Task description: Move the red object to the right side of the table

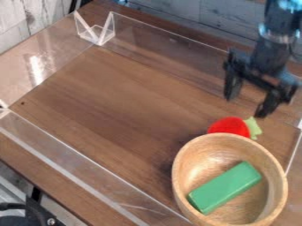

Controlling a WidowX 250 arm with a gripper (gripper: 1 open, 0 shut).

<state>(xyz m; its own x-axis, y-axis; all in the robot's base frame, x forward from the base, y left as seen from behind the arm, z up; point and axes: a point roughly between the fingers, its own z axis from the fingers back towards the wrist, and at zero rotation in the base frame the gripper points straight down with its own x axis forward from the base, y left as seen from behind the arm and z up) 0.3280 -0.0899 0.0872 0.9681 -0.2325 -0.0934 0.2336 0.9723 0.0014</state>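
Observation:
The red object lies on the dark wooden table at the right, right behind the rim of the wooden bowl, with its yellow-green leaf tip pointing right. My gripper hangs above and slightly behind it, clear of it. Its black fingers stand spread apart and open, with nothing between them.
A green rectangular block lies inside the bowl at the front right. Low clear acrylic walls border the tabletop. A clear folded stand sits at the far left corner.

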